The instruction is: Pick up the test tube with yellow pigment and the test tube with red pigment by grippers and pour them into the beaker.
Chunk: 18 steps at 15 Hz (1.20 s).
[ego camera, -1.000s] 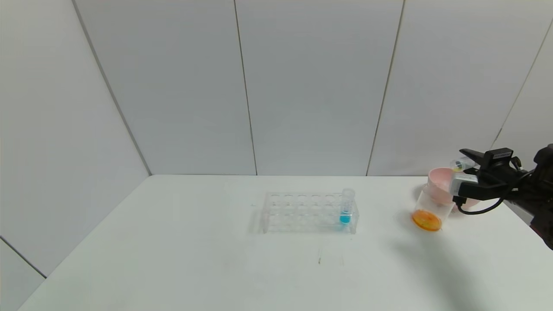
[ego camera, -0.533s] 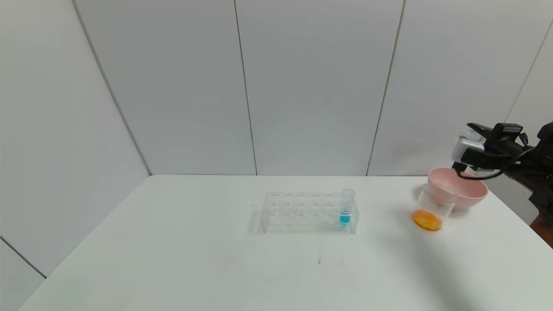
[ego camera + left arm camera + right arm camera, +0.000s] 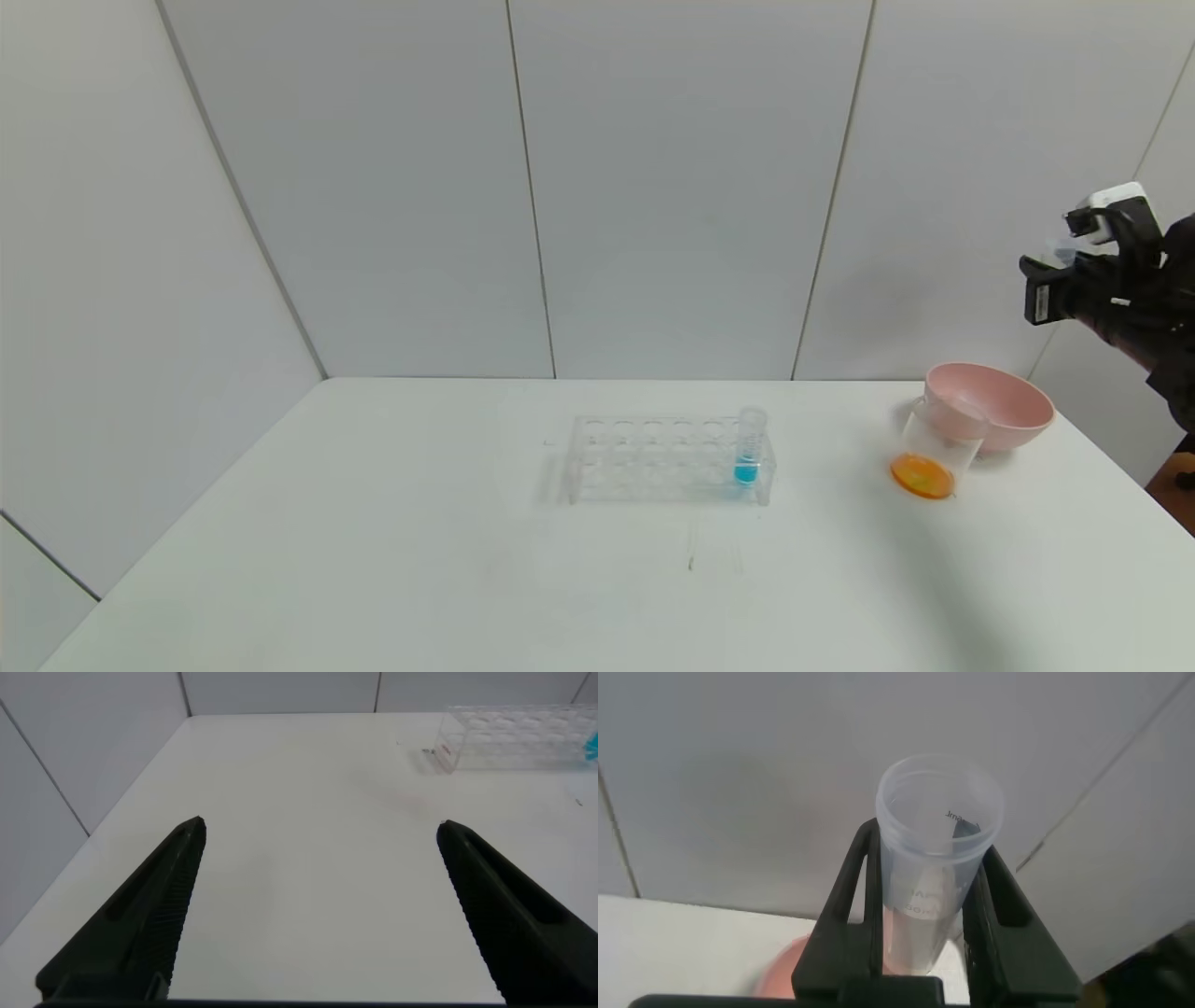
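Observation:
My right gripper (image 3: 1064,259) is raised high at the far right, well above the table, and is shut on a slim clear test tube (image 3: 1059,250). In the right wrist view the tube (image 3: 938,803) stands between the fingers (image 3: 854,887) with its open mouth showing and no liquid visible in it. The beaker (image 3: 929,457) holds orange liquid at its bottom and stands upright in front of the pink bowl. No tube with yellow or red liquid shows. My left gripper (image 3: 320,831) is open and empty over bare table, outside the head view.
A pink bowl (image 3: 1004,411) sits at the table's far right corner and shows in the right wrist view (image 3: 785,971). A clear rack (image 3: 653,457) in mid-table holds a blue-liquid tube (image 3: 747,448) at its right end. The rack also shows in the left wrist view (image 3: 514,733).
My right gripper has risen with the tube from beside the bowl and beaker to high above them and turned upward. The beaker, bowl and rack have not moved.

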Each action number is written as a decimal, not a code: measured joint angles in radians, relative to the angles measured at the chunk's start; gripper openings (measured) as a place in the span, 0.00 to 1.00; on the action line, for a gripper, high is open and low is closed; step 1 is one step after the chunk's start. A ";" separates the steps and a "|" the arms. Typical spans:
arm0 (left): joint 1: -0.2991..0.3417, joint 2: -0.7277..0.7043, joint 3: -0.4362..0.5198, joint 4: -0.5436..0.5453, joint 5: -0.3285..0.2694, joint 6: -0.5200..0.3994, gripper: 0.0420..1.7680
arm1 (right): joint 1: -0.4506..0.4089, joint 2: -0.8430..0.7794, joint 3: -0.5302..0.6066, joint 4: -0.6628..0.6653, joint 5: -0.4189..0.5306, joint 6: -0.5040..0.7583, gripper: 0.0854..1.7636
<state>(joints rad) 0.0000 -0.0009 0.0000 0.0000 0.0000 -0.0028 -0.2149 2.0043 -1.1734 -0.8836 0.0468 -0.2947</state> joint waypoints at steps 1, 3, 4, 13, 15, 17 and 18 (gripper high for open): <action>0.000 0.000 0.000 0.000 0.000 0.000 1.00 | -0.004 0.018 0.000 0.001 -0.031 0.087 0.27; 0.000 0.000 0.000 0.000 0.000 0.000 1.00 | -0.013 0.052 0.020 0.007 -0.049 0.178 0.27; 0.000 0.000 0.000 0.000 0.000 0.000 1.00 | -0.016 0.068 0.029 0.007 -0.050 0.223 0.27; 0.000 0.000 0.000 0.000 0.000 0.000 1.00 | -0.013 0.146 0.040 0.006 -0.021 0.309 0.54; 0.000 0.000 0.000 0.000 0.000 0.000 1.00 | -0.010 0.149 0.043 0.007 -0.021 0.304 0.64; 0.000 0.000 0.000 0.000 0.000 0.000 1.00 | -0.009 0.145 0.048 0.003 -0.022 0.296 0.72; 0.000 0.000 0.000 0.000 0.000 0.000 1.00 | -0.009 0.139 0.051 0.001 -0.023 0.290 0.74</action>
<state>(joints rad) 0.0000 -0.0009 0.0000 0.0000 0.0000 -0.0028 -0.2236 2.1436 -1.1219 -0.8828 0.0234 -0.0051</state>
